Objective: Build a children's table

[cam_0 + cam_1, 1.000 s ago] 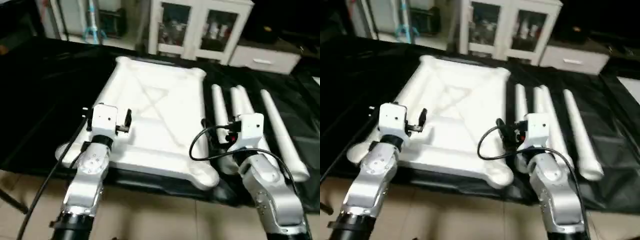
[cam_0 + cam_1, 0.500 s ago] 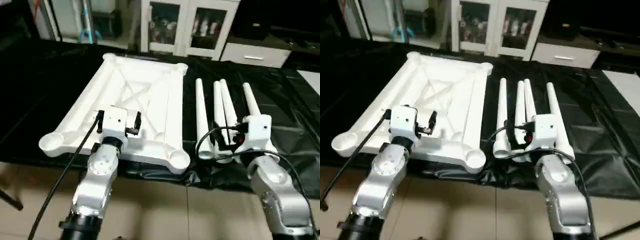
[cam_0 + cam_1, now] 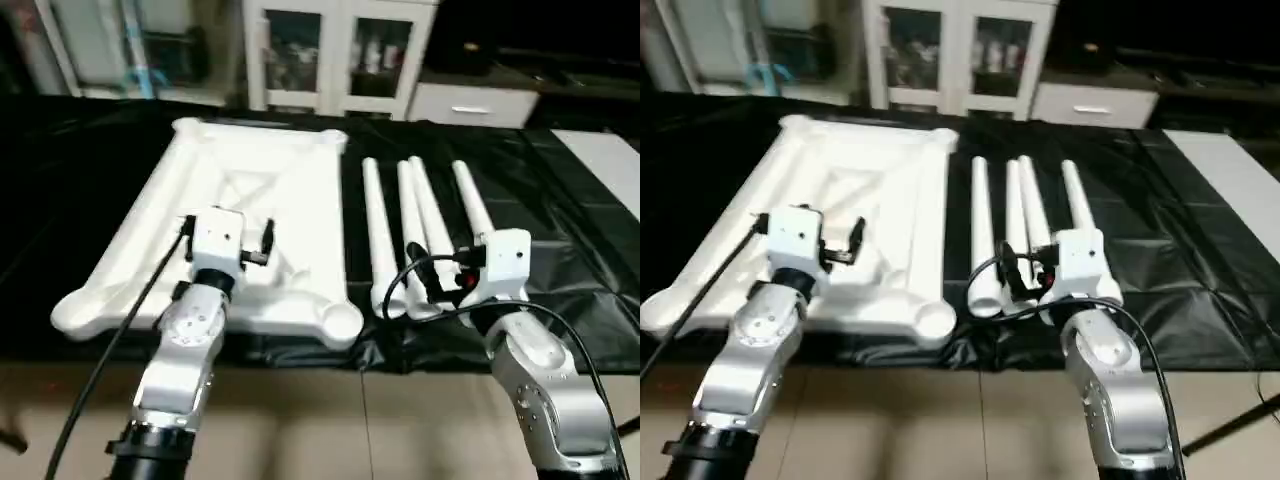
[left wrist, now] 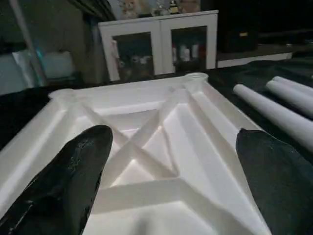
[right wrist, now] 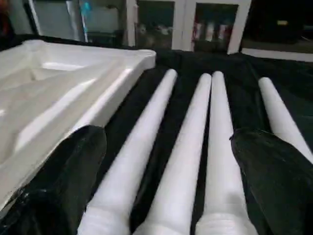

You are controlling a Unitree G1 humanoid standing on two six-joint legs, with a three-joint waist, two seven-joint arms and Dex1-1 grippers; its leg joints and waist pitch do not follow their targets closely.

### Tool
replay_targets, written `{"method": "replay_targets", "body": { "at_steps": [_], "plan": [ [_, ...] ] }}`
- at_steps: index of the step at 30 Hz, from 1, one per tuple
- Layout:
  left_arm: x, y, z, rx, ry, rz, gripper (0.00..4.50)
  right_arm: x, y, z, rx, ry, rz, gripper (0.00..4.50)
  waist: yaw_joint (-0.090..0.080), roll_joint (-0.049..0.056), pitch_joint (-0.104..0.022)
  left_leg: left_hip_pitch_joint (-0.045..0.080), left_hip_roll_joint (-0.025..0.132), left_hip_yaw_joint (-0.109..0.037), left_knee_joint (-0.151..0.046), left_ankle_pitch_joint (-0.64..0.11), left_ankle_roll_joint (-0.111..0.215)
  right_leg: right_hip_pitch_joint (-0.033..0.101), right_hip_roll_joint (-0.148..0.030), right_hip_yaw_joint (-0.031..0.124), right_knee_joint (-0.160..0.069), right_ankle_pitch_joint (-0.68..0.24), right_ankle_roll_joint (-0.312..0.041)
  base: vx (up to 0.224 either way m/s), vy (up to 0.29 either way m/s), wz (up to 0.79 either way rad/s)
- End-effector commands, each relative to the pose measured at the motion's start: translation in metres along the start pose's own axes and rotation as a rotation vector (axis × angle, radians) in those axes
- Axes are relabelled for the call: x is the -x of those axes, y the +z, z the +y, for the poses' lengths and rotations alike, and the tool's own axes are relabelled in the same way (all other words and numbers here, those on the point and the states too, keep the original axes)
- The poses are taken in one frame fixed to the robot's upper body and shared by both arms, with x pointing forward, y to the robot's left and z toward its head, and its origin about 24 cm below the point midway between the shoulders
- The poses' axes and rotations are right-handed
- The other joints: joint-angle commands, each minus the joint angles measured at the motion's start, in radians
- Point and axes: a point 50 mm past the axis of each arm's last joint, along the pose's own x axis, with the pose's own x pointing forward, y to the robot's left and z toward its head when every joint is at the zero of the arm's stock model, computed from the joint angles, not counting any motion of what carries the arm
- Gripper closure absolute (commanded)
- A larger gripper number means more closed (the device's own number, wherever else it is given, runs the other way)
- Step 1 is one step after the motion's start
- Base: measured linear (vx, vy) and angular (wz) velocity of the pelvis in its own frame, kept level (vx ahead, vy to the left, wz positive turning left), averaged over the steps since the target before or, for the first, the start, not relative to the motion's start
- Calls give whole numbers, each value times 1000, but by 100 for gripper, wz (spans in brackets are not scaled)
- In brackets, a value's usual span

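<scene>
Black cloth covers the work table [image 3: 90, 190], and on it the white plastic top [image 3: 240, 215] of the children's table lies upside down, its ribs and crossed braces facing up, with a round socket [image 3: 338, 322] at the near corner on the side of the legs. From where I stand beside the robot, the top is at about eleven o'clock from its chest. The four legs [image 3: 415, 235] lie side by side at about one o'clock, just beside the top but apart from it; the two middle ones seem to touch each other, though I cannot be sure.

I judge that the building has not really started: no leg stands in a socket, and nothing is held. The step in hand looks like the first reach for a leg.

Both tools are empty. The left gripper [image 4: 171, 171] hangs over the near part of the top with its fingers spread wide. The right gripper [image 5: 166, 171] is also wide open and points along the legs, over their thick near ends.

For the next move, the right gripper would need to come down around one leg, probably the one at ten o'clock from it, closest to the top, close on its thick end, then lift it and turn it upright over the near socket.
</scene>
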Motion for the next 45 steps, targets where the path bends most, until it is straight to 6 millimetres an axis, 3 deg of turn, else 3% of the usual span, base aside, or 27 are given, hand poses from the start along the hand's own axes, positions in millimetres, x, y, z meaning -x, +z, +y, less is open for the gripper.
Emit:
{"method": "replay_targets", "body": {
  "at_steps": [1,3,5,8,9,10,11,12,13,14,15,16,17,18,19,20,21,22,23,24,25,26,27,29,32,38,45],
  "plan": [
    [-1,4,1,-6,-2,-16,0,-1,3,0,17,1,-10,2,9,4,-69,5,19,7,-88,-134,157,42,-20,19,-47,-176,-238,170,-17,13],
    [0,4,1,-5,-3,-15,0,-1,3,0,27,5,-8,2,4,2,-83,22,0,-9,-61,120,309,41,2,9,-7,40,-279,206,-27,9],
    [0,4,1,-5,0,-16,0,-1,3,-1,28,8,-8,2,11,-9,-88,43,-17,-18,-36,275,408,33,14,13,14,121,-267,177,-17,12],
    [1,4,2,-5,4,-16,0,-1,4,0,61,17,-2,2,25,-18,-86,36,-46,-25,-11,373,450,48,27,31,33,191,-241,159,-9,18],
    [1,4,2,-6,4,-16,0,-2,3,-1,74,17,1,2,26,-21,-83,50,-56,-42,3,411,448,47,46,41,48,216,-207,152,-12,20],
    [1,4,2,-7,5,-16,0,-2,3,0,74,19,2,2,40,-39,-73,-31,-97,-49,26,391,500,102,44,36,28,256,-168,128,-10,33],
    [1,4,2,-7,5,-17,0,-2,3,0,74,20,3,2,46,-32,-76,-94,-125,-42,51,342,509,165,24,56,15,331,-124,115,13,59],
    [1,4,3,-10,6,-17,0,-2,3,-1,71,16,3,2,61,-22,-71,-125,-124,-51,61,334,514,188,9,44,10,351,-90,115,13,59],
    [1,4,3,-12,7,-16,0,-2,2,-1,64,13,2,2,49,-1,-69,-88,-98,-81,47,346,483,164,30,9,15,350,-13,179,-27,78],
    [2,4,4,-12,8,-16,0,-2,2,-2,32,5,-2,2,-27,44,-88,214,40,-226,22,480,523,-116,67,-34,147,-18,55,228,-215,34],
    [2,4,4,-12,8,-15,0,-1,2,-2,19,2,-4,2,-25,23,-88,221,97,-267,15,818,548,-162,20,-15,193,-205,92,228,-215,34],
    [2,3,4,-14,9,-15,0,-1,3,-3,3,-6,-6,2,-24,16,-86,196,108,-252,0,859,533,-180,-5,16,190,-129,99,130,-340,-17],
    [3,4,5,-1,9,-27,0,-1,3,-4,8,-4,-7,2,-8,-9,-83,146,58,-187,2,858,444,-198,-23,42,165,88,39,-40,-305,-7],
    [3,4,5,1,10,-30,0,-1,3,-4,18,2,-9,2,-5,-33,-81,133,5,-157,24,788,389,-188,-33,66,102,226,-16,-40,-305,-7],
    [4,4,6,-4,12,-28,0,-1,4,-3,29,8,-11,2,22,-101,-83,-20,-153,-62,118,459,294,-3,-56,165,63,517,-48,-7,-156,26],
    [4,4,7,-12,9,-23,0,-1,4,-3,34,12,-11,2,64,-107,-91,-101,-99,-63,145,150,182,80,-130,221,82,1128,-139,63,-26,28],
    [4,3,7,-23,-4,-22,0,-1,4,-3,34,13,-13,2,61,-105,-76,-81,-92,-49,86,178,72,34,-69,123,113,1536,-85,63,-26,28],
    [5,2,7,-34,-17,-24,0,-1,4,-3,33,13,-13,2,64,-83,-77,-73,-85,-50,70,217,47,18,-64,99,111,1542,-67,-100,-20,-3],
    [6,2,7,-33,-41,-29,0,0,4,-3,32,14,-14,2,53,-45,-63,-61,-58,-54,12,257,34,-11,-52,61,78,1241,-45,-198,-14,-13],
    [6,2,7,-27,-52,-31,0,0,4,-3,32,15,-14,2,55,-14,-68,-69,-31,-59,-6,251,26,2,-48,61,74,1049,-49,-198,-14,-13],
    [7,2,7,-8,-79,-28,0,1,4,-3,32,16,-16,2,44,-1,-62,-70,25,-73,-21,173,21,2,-29,59,68,698,-54,-95,-32,0],
    [10,2,6,38,-143,-29,0,2,5,-2,35,29,-23,2,44,8,-60,-36,66,-84,-32,46,19,-12,-41,60,43,371,-120,0,0,0],
    [11,2,6,45,-159,-30,0,2,5,-2,36,36,-25,2,38,3,-51,-32,78,-72,-48,-48,12,-13,-46,63,29,178,-197,0,0,0],
    [14,5,7,48,-261,-38,0,5,9,-1,51,94,-40,2,49,-2,-36,-33,72,-39,-58,-171,-4,-24,-47,74,9,-29,-229,-89,33,12],
    [17,7,8,21,-408,-37,0,12,16,4,78,235,-62,2,64,-6,-27,-28,67,-12,-69,-299,-25,-38,-55,82,-19,-323,-180,-78,33,7],
    [24,8,6,-29,-753,47,0,25,20,9,152,497,4,2,77,-4,-34,-34,68,0,-76,-260,-21,-54,-53,84,-10,-269,-152,-20,11,1],
    [31,-5,11,-204,-1111,270,0,39,24,2,205,740,111,2,82,-11,-45,-48,66,6,-65,-109,26,-40,-54,83,7,-86,-186,0,0,0]
  ]
}}
